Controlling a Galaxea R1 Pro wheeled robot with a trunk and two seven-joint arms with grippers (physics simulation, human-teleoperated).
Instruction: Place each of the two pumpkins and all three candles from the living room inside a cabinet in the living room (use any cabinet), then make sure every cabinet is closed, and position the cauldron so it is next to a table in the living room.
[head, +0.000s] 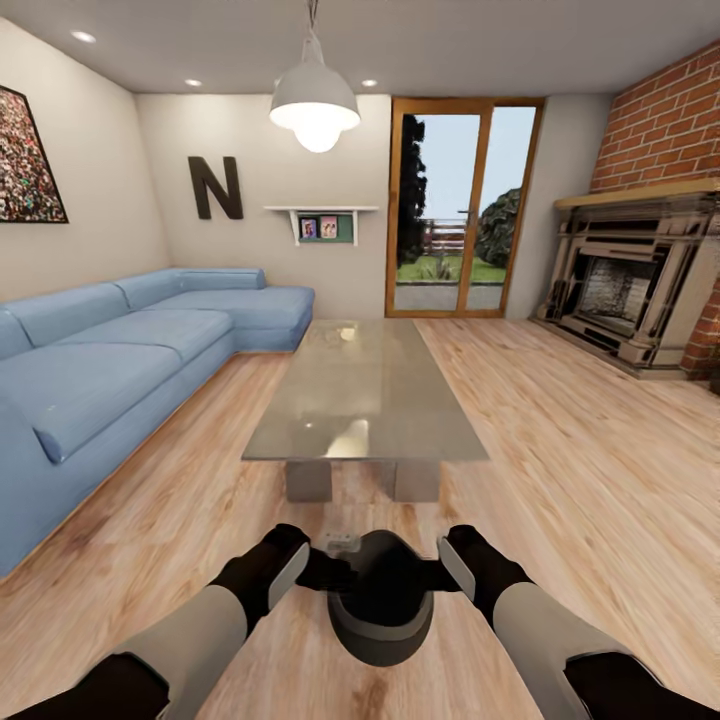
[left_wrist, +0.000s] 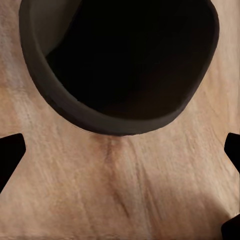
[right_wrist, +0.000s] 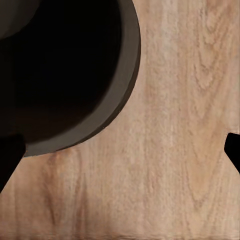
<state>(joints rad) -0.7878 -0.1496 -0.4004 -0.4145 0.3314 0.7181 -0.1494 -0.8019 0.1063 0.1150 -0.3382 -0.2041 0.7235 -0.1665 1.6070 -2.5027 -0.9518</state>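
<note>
Cauldron (head: 382, 598): small black pot, wide mouth, bulging sides; on the plank floor (head: 560, 420) between both arms, short of the table (head: 365, 395). Judged rigid, weighty, smooth-walled; best held at opposite rim edges. Both sets of jaws apart, flanking it.

Light wood-plank floor (head: 560, 420) carries the glass-topped table (head: 365, 395), a blue corner sofa (head: 120, 360) and, near the table's end, the black cauldron (head: 382, 600).
</note>
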